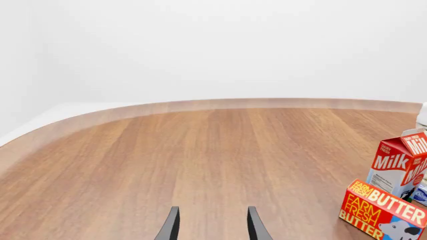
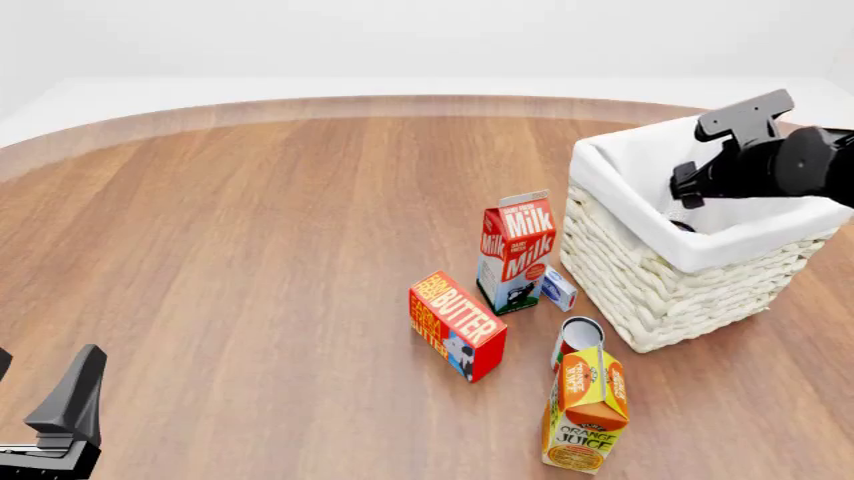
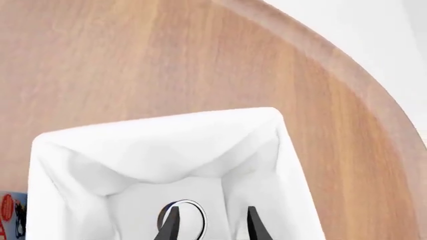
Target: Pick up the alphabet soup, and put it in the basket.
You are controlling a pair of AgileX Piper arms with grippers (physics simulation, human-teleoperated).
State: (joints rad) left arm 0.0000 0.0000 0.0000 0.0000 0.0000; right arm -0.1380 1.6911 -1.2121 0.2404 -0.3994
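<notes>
Right gripper [image 3: 212, 225] hangs over the basket [image 2: 627, 270], fingers spread with nothing between them. Below the fingertips, on the white lining, a round silver-rimmed can top [image 3: 183, 216]: judged to be the alphabet soup, lying inside the basket; label not visible, so identity not certain. In the front view the basket sits at 3 o'clock of the milk carton [image 2: 515, 252], and the right arm covers most of its opening.

Left gripper [image 1: 212, 225] idle, fingers apart, over bare table [image 1: 167, 160], well apart from everything.

Risks as judged:
- Fingers sit close to the can; a sideways pull-out could clip it or catch the cloth lining and drag the basket.
- Basket stands near the table edge at 3 o'clock; a snag could shift it that way.
- A second can [image 2: 579, 338] stands beside the orange juice carton [image 2: 587, 410]; label unclear, could be mistaken for the target.
</notes>
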